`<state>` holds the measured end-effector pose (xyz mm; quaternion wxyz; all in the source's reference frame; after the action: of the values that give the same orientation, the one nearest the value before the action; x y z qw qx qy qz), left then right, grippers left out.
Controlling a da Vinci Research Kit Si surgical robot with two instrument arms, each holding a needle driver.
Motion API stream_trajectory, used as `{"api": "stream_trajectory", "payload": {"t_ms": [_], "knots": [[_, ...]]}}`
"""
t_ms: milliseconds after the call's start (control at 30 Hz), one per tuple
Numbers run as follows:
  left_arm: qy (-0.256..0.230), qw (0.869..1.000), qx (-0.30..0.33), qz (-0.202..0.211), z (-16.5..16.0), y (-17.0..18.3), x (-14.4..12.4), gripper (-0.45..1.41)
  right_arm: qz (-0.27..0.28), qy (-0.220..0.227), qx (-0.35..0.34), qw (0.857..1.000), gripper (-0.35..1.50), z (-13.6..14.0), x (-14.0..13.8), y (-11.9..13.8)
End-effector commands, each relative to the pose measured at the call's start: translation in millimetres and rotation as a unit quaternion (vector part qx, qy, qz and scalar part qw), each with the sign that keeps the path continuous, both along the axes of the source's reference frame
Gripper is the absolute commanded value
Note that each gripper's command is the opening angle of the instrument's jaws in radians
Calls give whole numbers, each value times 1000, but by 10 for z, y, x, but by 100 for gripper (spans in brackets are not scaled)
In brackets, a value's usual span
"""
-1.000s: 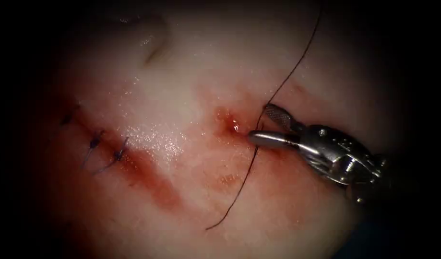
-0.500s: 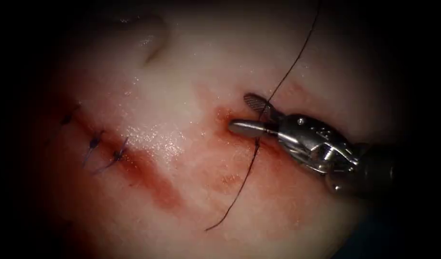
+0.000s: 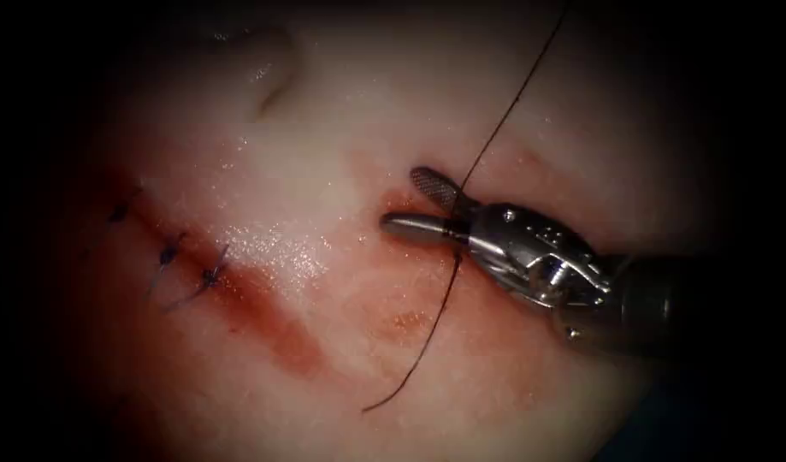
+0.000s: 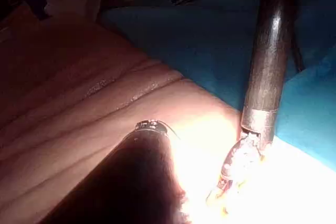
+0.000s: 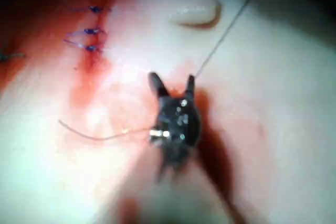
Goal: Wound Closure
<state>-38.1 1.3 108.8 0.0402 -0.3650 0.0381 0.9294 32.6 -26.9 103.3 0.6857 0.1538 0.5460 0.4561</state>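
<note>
Your right arm's steel needle driver [image 3: 410, 203] gapes around the thin dark thread [image 3: 440, 295], gripping nothing.
The limp, slippery thread crosses the wet pink tissue [image 3: 324, 180]; grip it near the red puncture.

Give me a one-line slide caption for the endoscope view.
Right arm's open pincer straddles the dark thread on the tissue, holding nothing; three finished stitches sit on the left.

the tissue [image 4: 79, 108] lies on a blue drape [image 4: 210, 40].
</note>
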Motion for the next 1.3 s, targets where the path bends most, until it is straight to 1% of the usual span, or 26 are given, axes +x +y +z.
{"api": "stream_trajectory", "payload": {"t_ms": [33,300,467,733,933,1033,1100,1167,1200,1233,1267,1300], "knots": [[0,1000,-1,0,3,4,-6,-45,-1,2,1,1000,124,4,9,-2],[0,1000,-3,2,-1,-1,-8,-45,-1,1,0,1000,124,6,8,0],[-2,1000,0,2,-9,-6,-9,-45,-2,1,-1,1000,124,10,7,0],[-9,1000,-2,7,-24,-16,2,-45,-12,9,1,1000,124,14,5,0],[-8,1000,-2,6,-25,-14,3,-45,-16,11,1,1000,124,14,9,-2],[-7,1000,-2,4,-23,-13,-2,-45,-17,12,1,1000,119,15,9,-2],[-5,1000,-3,2,-20,-12,-5,-45,-17,12,0,1000,111,15,8,-2],[-4,1000,-4,1,-18,-12,-8,-45,-17,12,0,1000,84,15,8,-2],[-4,1000,-5,1,-17,-12,-9,-45,-19,13,1,1000,44,14,8,-3],[-3,1000,-5,1,-16,-12,-9,-45,-28,19,2,999,-22,14,7,-3],[-4,1000,-5,1,-15,-13,-10,-45,-33,22,2,999,-35,14,6,-4],[-4,1000,-5,1,-15,-13,-9,-45,-37,23,-1,999,-35,14,6,-4]]}}
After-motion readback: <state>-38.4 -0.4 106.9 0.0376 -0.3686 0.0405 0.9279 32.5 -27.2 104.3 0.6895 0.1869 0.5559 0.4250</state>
